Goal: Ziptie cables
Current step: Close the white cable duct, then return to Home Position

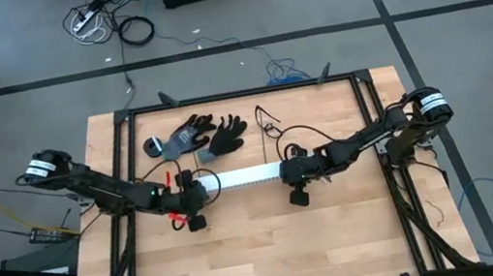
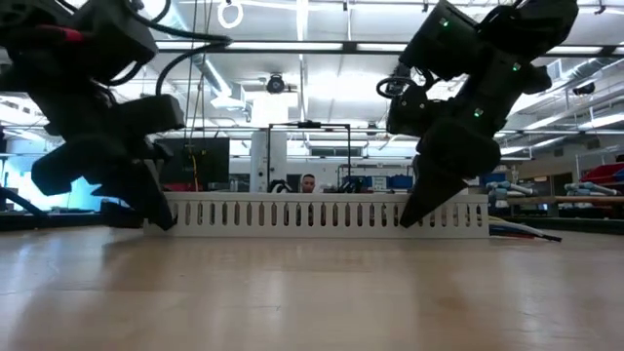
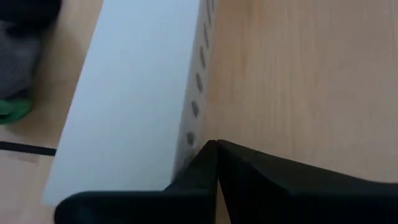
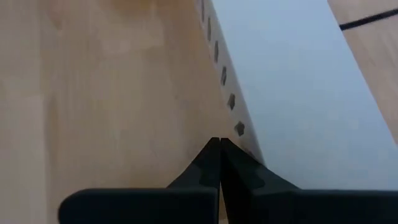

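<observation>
A long white slotted plastic strip (image 1: pixel 248 178) (image 2: pixel 322 214) lies across the table's middle, between my two grippers. My left gripper (image 1: pixel 194 207) (image 3: pixel 216 144) is shut, at the strip's left end on its near side. My right gripper (image 1: pixel 298 189) (image 4: pixel 215 142) is shut too, on the near side by the strip's right end. In the low view a few thin coloured wires (image 2: pixel 526 231) lie flat on the table to the right of the strip. I cannot make out the cable bundle in the other views. My left gripper's shut fingers (image 3: pixel 193 171) come slanting down from the table's left. They lie against the strip's near slotted wall (image 3: pixel 189 138) at its left end, and the strip rests flat on the table. My right gripper's shut fingers (image 4: pixel 239 163) slant down from the right, close beside the near slotted wall (image 4: pixel 239 129); whether they touch it I cannot tell.
A pair of dark gloves (image 1: pixel 198 137) lies behind the strip's left part, and a thin black cord (image 1: pixel 268 120) loops behind its right part. The black frame's rails (image 1: pixel 119 167) run down both sides of the table. Bare wood (image 1: pixel 264 253) lies toward the near edge.
</observation>
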